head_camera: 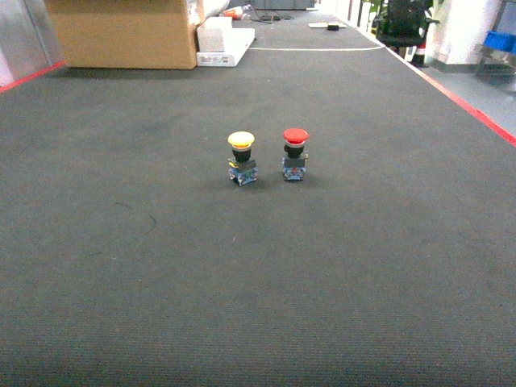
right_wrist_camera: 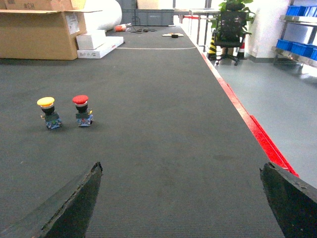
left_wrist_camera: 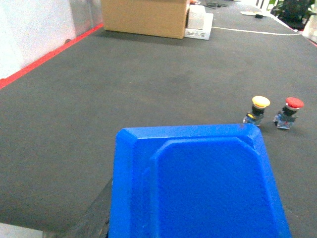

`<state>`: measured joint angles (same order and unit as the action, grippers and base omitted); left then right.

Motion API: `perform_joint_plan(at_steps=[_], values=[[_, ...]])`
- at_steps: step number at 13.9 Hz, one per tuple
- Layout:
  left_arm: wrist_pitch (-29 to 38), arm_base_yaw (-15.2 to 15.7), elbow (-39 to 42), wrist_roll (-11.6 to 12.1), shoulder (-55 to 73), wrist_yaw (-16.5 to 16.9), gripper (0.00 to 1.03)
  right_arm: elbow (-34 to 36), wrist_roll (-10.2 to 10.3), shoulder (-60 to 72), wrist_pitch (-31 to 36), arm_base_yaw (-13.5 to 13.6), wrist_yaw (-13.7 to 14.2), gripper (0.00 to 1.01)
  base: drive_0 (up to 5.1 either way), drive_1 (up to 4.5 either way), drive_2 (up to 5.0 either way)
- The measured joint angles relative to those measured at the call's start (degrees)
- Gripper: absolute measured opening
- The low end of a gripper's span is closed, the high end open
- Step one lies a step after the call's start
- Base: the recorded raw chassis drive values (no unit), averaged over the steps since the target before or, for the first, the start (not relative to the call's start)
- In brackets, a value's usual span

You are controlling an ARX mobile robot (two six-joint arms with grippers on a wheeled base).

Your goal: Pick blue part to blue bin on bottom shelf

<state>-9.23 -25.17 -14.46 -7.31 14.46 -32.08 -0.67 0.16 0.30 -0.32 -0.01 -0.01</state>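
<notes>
A broad blue plastic piece with chamfered corners, the blue part (left_wrist_camera: 198, 183), fills the lower left wrist view. My left gripper (left_wrist_camera: 195, 213) is shut on it. Only the gripper's dark left finger (left_wrist_camera: 94, 215) shows, against the part's edge. My right gripper (right_wrist_camera: 181, 171) is open over bare dark carpet, holding nothing. Neither gripper shows in the head view. Far off to the right, blue bins (right_wrist_camera: 297, 47) sit on a steel rack. I cannot tell which tier is the bottom shelf.
A yellow-capped push button (head_camera: 241, 157) and a red-capped one (head_camera: 294, 153) stand side by side on the dark carpet (head_camera: 258, 282). A cardboard box (head_camera: 125, 32) and white boxes (head_camera: 222, 40) are at the far left. A red line (right_wrist_camera: 257, 134) edges the carpet on the right.
</notes>
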Motion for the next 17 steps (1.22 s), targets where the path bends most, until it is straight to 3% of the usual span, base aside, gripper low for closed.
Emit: perform_joint_plan(at_steps=[17], values=[[0.3,-0.9,1.1,0.2,-0.1,-1.2,0.44,0.0,0.0,0.0,0.0,0.0,-0.1,0.98,0.0,0.00,0.0]])
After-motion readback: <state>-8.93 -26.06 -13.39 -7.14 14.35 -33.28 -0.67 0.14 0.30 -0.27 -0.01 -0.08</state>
